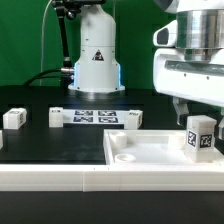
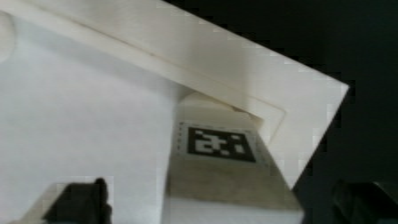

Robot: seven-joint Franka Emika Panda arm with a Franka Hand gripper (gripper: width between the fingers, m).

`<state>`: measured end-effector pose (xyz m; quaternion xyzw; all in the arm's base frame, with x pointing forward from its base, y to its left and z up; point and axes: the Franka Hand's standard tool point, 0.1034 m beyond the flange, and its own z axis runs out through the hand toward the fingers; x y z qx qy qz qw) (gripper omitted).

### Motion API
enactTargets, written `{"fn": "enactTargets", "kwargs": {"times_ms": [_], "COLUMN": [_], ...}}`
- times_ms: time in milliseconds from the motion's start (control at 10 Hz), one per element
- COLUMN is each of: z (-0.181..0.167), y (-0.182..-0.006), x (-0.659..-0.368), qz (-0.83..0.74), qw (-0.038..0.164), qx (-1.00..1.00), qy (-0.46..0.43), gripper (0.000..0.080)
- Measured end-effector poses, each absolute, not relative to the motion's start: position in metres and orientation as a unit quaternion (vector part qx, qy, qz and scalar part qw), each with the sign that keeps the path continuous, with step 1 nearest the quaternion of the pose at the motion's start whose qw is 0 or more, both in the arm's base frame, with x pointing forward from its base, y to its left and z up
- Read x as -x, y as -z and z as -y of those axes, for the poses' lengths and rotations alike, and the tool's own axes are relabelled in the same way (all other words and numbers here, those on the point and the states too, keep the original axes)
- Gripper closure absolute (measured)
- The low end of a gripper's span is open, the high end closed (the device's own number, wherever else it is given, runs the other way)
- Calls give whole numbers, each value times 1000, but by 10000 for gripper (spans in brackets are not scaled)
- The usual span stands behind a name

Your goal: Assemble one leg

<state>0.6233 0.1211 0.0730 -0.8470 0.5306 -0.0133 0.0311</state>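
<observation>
Four tagged legs [image 1: 199, 136], one white panel [image 1: 150, 152], one marker board [image 1: 97, 117].

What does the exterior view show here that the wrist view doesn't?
Only the exterior view shows the marker board, two loose white parts at that view's left, and the arm's base. Only the wrist view shows the gripper's dark fingertips close up. Both show the tagged leg standing on the white panel.
</observation>
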Motion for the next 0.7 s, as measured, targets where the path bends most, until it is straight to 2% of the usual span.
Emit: {"fn": "enactTargets", "kwargs": {"times_ms": [200,700], "z": [-124,-123], "y": [-73,-74], "x": [-622,-622], "qz": [-433,-211], "qw": [27,20], "qx": [901,977], "qy": [12,17], "gripper": [151,150]}}
